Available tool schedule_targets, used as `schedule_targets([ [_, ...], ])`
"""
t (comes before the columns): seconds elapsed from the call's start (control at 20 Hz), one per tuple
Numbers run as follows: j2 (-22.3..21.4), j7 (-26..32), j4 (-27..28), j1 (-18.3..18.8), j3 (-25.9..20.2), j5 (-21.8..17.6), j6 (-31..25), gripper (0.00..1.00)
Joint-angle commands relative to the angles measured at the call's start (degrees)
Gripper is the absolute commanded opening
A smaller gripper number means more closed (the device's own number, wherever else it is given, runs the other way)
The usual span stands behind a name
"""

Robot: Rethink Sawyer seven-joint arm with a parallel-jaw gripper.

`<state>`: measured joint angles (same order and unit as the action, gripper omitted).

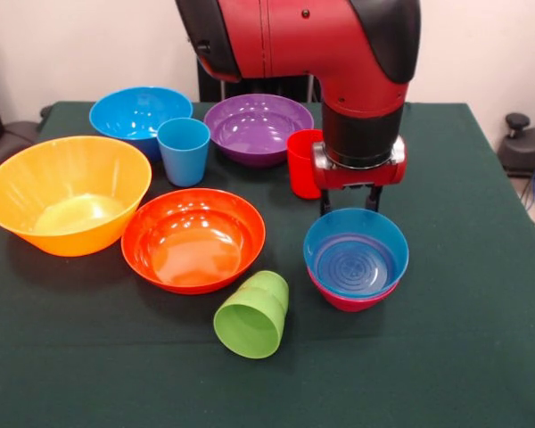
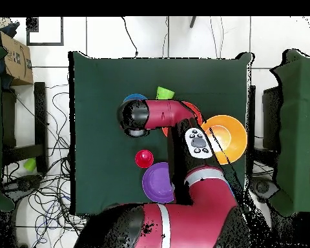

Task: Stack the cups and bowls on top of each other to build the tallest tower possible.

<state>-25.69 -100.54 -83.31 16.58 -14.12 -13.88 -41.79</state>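
Observation:
A small blue bowl point(image 1: 355, 254) sits nested in a small magenta bowl point(image 1: 349, 300) at the front right. My gripper point(image 1: 349, 203) hangs just behind its far rim, fingers apart, open and empty. A lime green cup point(image 1: 252, 315) lies on its side near the front. A red-orange bowl point(image 1: 193, 238) sits mid-table and a very large yellow-orange bowl point(image 1: 67, 192) at the left. Behind stand a light blue cup point(image 1: 184, 150), a large blue bowl point(image 1: 135, 114), a purple bowl point(image 1: 257, 127) and a red cup point(image 1: 300, 165). Overhead, the arm hides the gripper's fingers; the red cup point(image 2: 144, 158) and purple bowl point(image 2: 157, 183) show.
All the ware stands on a dark green cloth-covered table point(image 1: 464, 348). The red arm point(image 1: 339, 53) reaches in from above over the right middle. Overhead, cables lie on the floor point(image 2: 48, 194) left of the table, and green-covered tables stand at both sides.

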Motion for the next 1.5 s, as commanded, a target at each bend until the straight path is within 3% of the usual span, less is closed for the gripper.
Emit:
schedule_targets([
  [0.05, 2.78, 0.99, 3.13, -1.63, -2.89, -3.1, 3.15, 1.0],
  [0.25, 3.08, 1.02, 3.46, -1.61, -2.96, -3.06, 3.38, 1.0],
  [0.75, -2.11, 2.06, 0.69, -0.69, -3.88, -0.71, -2.44, 1.0],
  [1.5, -2.9, 3.36, 0.61, 0.18, -3.94, -0.93, -3.88, 1.0],
])
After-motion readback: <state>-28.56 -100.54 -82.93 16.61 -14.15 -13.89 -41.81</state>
